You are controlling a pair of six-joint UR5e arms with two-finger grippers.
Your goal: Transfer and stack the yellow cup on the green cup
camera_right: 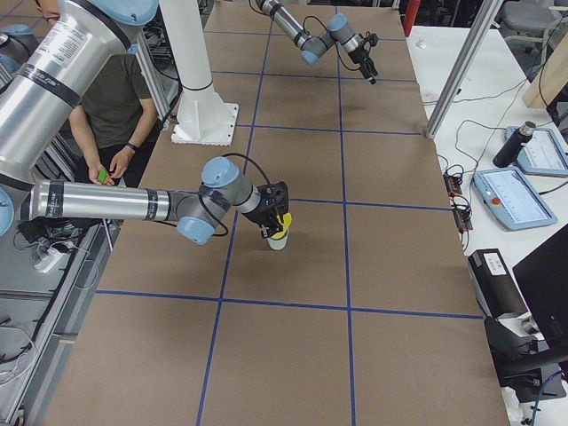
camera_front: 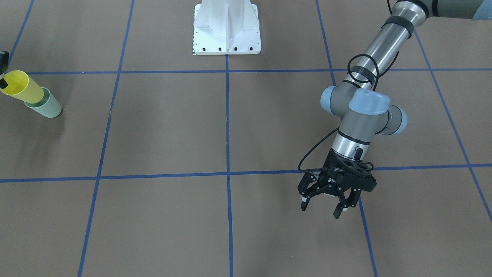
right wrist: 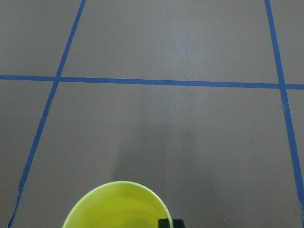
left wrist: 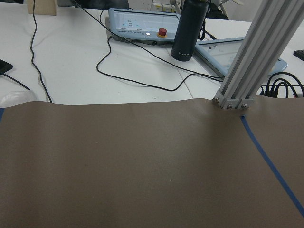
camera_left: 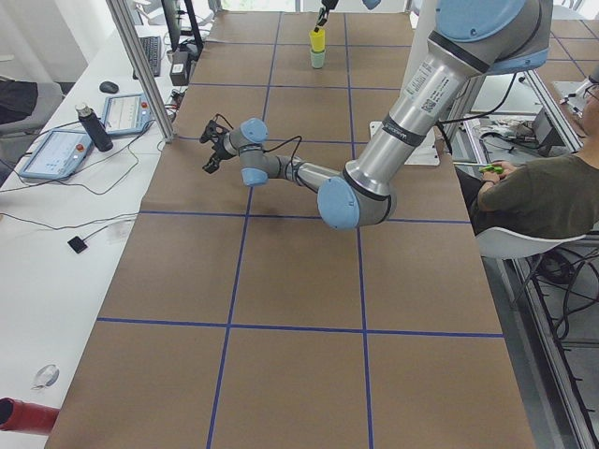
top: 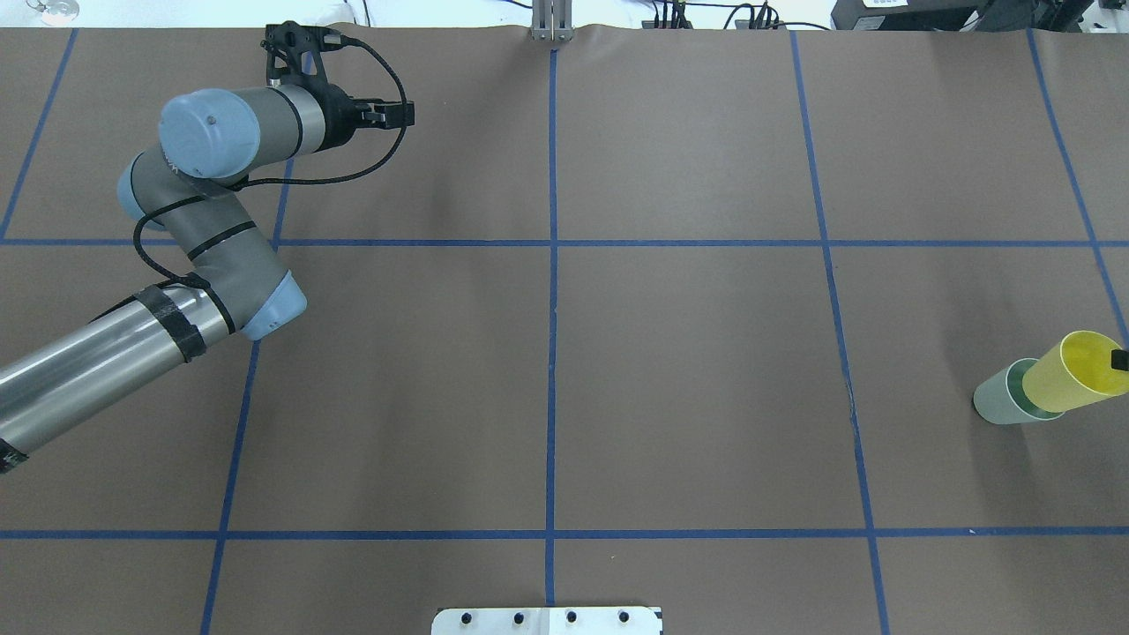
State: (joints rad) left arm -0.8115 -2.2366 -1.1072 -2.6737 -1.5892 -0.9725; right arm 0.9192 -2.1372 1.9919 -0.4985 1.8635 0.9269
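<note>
Brown paper covers the table (camera_front: 165, 127), ruled into large squares by blue tape (camera_front: 227, 115), and the white base plate (camera_front: 226, 34) stands at the robot's edge of it.

Out from the base plate and to the robot's left, the left arm (camera_front: 388, 38) slopes its silver tube down to a folded wrist. The left gripper (camera_front: 321, 211) hangs above the paper with its fingers spread wide and nothing between them. It points down and away from the base plate, toward the far table edge, where an aluminium post (left wrist: 256, 57) stands. Beyond that edge are a black bottle (left wrist: 189, 28) and a pale blue pendant (left wrist: 142, 31).

To the robot's right of the base plate, the right arm (camera_right: 115, 202) is held high and slopes down, its wrist turned down. The right gripper (camera_right: 279, 218) is at the rim of the yellow cup (camera_front: 23, 87), with one black finger (right wrist: 164, 222) inside the rim and the other just outside, pinching the wall. The yellow cup's lower end sits inside the mouth of the green cup (camera_front: 48, 107), which stands on the paper.

A white mark on the left gripper and a label strip on the arm tube are too small to read.

Several squares of brown paper separate the cups from the left gripper. The cups stand well short of the table's end on the robot's right.
</note>
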